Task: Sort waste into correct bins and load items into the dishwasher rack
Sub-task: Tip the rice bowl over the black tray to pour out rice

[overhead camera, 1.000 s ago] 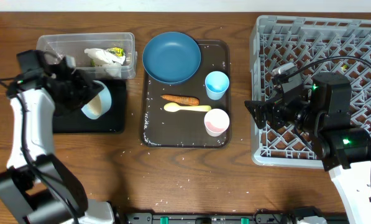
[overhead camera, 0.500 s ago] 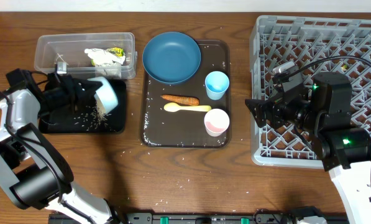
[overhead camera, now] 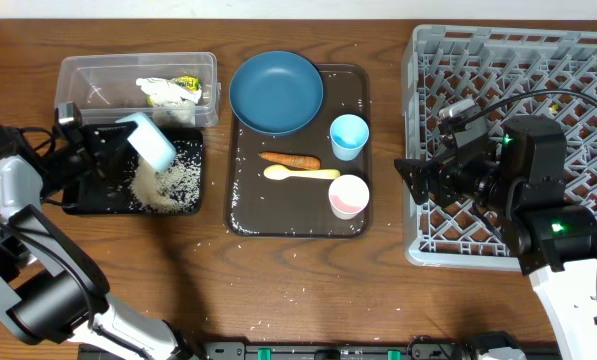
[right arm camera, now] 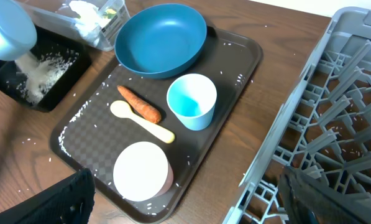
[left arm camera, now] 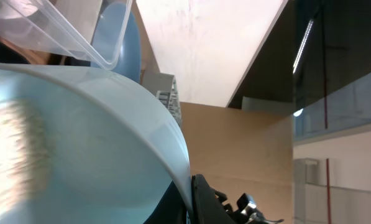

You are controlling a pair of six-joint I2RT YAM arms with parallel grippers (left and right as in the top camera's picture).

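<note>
A wooden bench [overhead camera: 308,290] flecked with stray grains carries everything, with the brown tray [overhead camera: 246,205] at its middle. Far left of the brown tray, the left gripper [overhead camera: 96,152] has its jaws clamped on the bowl [overhead camera: 148,140]. The bowl is tipped over the black tray [overhead camera: 88,203], which sits just left of the brown tray. A heap of rice [overhead camera: 168,183] lies in the black tray below the bowl's rim. Up and left of the brown tray sits the tub [overhead camera: 88,75], holding the paper [overhead camera: 166,92]. On the brown tray, the plate [overhead camera: 276,92] covers the far end. The carrot [overhead camera: 290,159] lies mid-tray with the spoon [overhead camera: 300,173] just beside it on the near side. The blue cup [overhead camera: 348,135] stands by the right edge and the pink cup [overhead camera: 349,195] in the near right corner. Right of the brown tray, the right gripper [overhead camera: 413,183] hangs over the left edge of the rack [overhead camera: 538,50], jaws spread wide and holding nothing.
</note>
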